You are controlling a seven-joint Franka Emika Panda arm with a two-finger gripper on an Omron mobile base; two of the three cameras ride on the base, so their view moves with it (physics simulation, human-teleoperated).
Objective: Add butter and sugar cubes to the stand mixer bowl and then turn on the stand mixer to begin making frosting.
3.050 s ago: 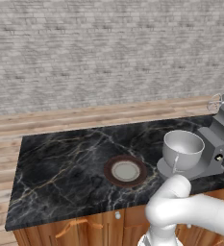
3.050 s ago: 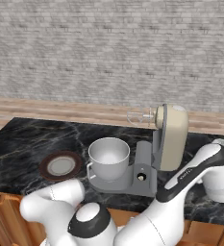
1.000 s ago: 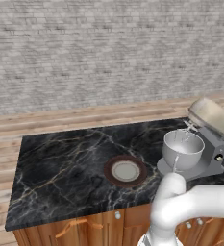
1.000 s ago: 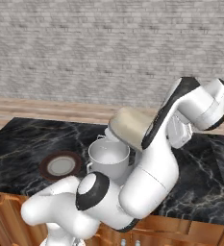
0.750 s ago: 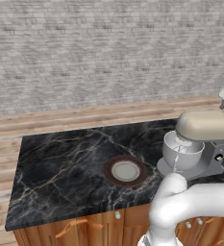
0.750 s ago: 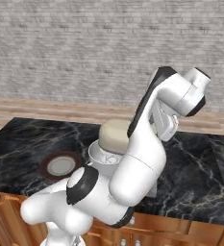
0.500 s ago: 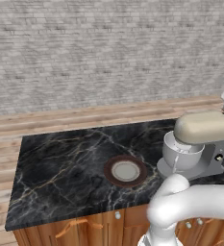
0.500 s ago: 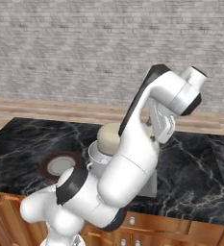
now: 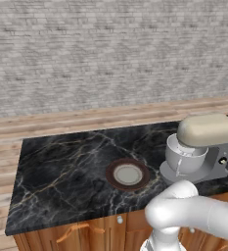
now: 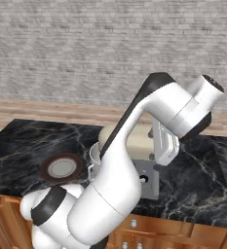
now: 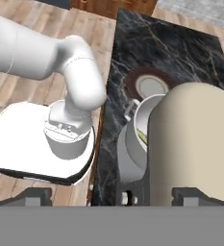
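Note:
The stand mixer (image 9: 207, 130) stands near the counter's middle, its beige head lowered level over the stand mixer bowl (image 9: 183, 158). In the hand view a pale yellow-green sliver of butter (image 11: 141, 137) shows inside the bowl (image 11: 135, 129), beside the head (image 11: 195, 139). The sugar cubes are hidden. My gripper (image 11: 112, 194) is open above the mixer head, its fingertips (image 11: 36, 196) far apart and holding nothing. In the right base view the hand (image 10: 164, 143) hangs just over the head (image 10: 134, 142).
A round brown-rimmed plate (image 9: 127, 174) lies on the black marble counter (image 9: 66, 166) left of the mixer. The counter's front edge runs above wooden cabinet doors. My arm's white links (image 10: 134, 146) rise in front of the mixer in the right base view.
The mixer head has swung down from a tilt to rest level over the bowl. My jaws have spread wide and the hand has let go of the head.

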